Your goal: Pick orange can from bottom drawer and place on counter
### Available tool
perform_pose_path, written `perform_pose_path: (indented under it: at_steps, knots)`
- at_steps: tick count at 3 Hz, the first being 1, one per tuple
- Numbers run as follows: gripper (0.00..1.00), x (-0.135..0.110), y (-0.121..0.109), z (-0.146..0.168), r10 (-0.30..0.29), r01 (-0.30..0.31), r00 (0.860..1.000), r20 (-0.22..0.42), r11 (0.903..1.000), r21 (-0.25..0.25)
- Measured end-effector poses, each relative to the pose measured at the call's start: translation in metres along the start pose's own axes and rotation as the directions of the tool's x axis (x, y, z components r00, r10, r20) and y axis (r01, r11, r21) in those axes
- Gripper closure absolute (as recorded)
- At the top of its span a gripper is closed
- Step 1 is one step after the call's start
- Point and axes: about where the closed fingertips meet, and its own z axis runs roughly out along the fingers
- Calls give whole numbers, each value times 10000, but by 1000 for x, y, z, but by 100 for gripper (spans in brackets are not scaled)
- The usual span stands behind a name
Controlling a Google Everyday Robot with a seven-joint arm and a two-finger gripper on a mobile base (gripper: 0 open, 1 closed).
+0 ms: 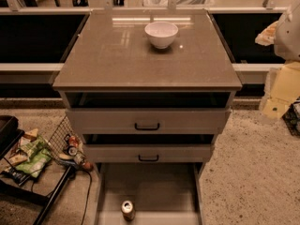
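The orange can [127,210] stands upright near the front edge of the pulled-out bottom drawer [154,186], left of its middle, with its silver top showing. The counter [117,60] is the glossy grey-brown top of the cabinet. My gripper shows at the right edge of the camera view. A white rounded shape [288,29] at the right edge is part of my arm.
A white bowl [161,33] sits on the counter at the back middle. The two upper drawers [147,121] with black handles are slightly open. A wire basket with snack litter [51,151] lies on the floor to the left. The yellow fingers of my open gripper are at the right.
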Motion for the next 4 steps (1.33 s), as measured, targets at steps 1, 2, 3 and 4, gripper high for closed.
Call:
perform_pose_path:
  at_steps: [1,2,3,4]
  knots:
    - [0,0,0,0,0,0,10000,1,10000,1]
    - [0,6,11,13,266,-270,9979,594,9996,53]
    - [0,20,41,58,619,-579,9806,1858,9980,-271]
    - [0,36,73,121,1084,-925,9370,3322,9937,-634]
